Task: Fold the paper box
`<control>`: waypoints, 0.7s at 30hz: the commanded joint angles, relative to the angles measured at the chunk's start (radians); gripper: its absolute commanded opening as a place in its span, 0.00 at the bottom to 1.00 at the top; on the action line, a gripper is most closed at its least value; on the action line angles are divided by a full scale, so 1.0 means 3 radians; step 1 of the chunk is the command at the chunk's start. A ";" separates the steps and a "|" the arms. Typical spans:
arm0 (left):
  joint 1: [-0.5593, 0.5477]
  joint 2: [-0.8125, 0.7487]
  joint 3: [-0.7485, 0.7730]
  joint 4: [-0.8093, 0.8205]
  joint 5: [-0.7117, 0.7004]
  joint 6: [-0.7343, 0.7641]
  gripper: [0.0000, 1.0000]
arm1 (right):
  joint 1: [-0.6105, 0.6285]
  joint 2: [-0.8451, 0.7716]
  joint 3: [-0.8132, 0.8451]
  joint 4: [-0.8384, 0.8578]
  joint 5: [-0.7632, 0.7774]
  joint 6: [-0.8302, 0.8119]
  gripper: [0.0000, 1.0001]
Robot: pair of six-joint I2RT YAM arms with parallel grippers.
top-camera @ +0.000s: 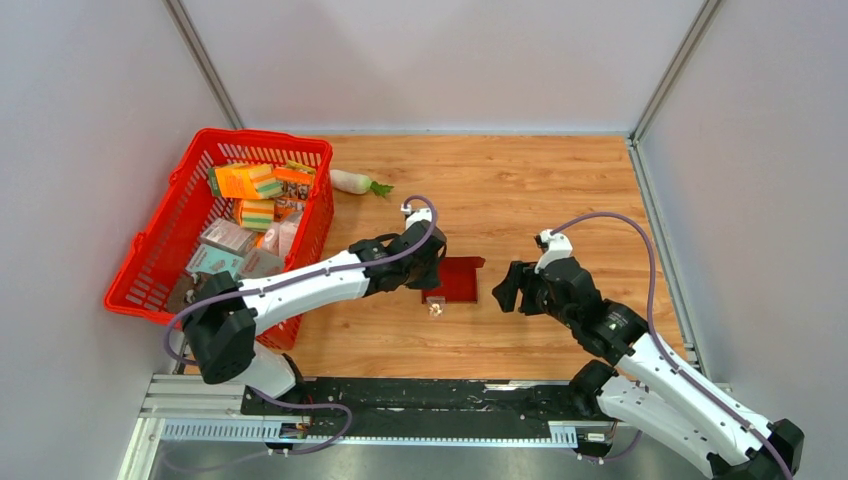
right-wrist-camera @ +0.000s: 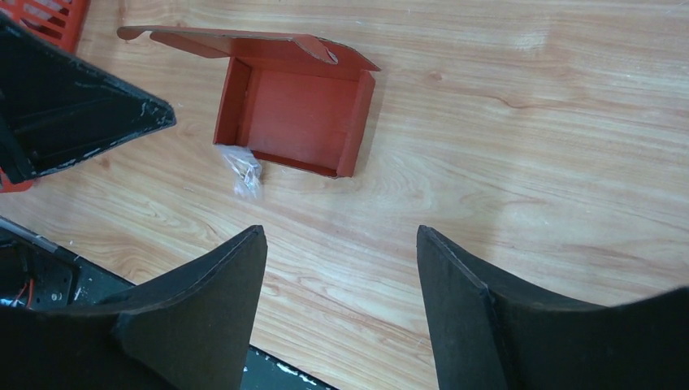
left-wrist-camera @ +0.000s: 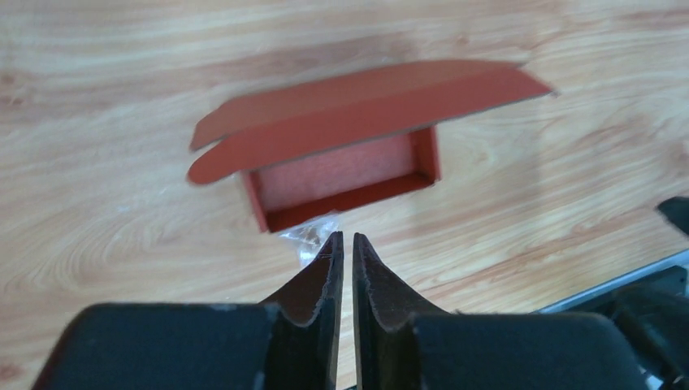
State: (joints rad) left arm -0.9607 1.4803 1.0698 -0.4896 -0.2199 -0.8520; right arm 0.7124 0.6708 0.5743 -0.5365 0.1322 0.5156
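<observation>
Pale grey walls enclose the wooden desk [top-camera: 560, 200]; the box [top-camera: 462, 279] lies open near its middle. Left tool [left-wrist-camera: 346, 240] is almost closed on nothing; right tool [right-wrist-camera: 340, 231] is wide open.

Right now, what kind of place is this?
Probably a lab test cell: plain white partition walls, a wooden table, a metal mounting rail, and a red basket of props.

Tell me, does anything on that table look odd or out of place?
Two things. A small crumpled clear plastic bag lies on the table just outside the open paper box, not in it. And a white radish lies loose beside the red basket, while the packets sit inside it.
</observation>
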 commanded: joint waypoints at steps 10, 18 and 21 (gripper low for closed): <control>0.0027 -0.0490 -0.0134 0.0343 -0.0376 0.0595 0.47 | 0.0110 0.0499 -0.0074 0.0490 -0.0063 0.0035 0.69; 0.0083 -0.1513 -0.1234 0.0298 -0.0519 0.0478 0.53 | 0.1137 0.1586 0.0502 0.0450 0.0331 0.0734 0.76; 0.0083 -0.1932 -0.1459 0.0175 -0.0565 0.0381 0.54 | 0.1377 0.2078 0.0861 0.0215 0.0556 0.0787 0.77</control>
State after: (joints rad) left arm -0.9379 1.0218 0.6868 -0.4038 -0.3511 -0.7139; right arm 1.0466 1.1496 0.6827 -0.4511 0.1944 0.6609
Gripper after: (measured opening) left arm 0.534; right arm 0.763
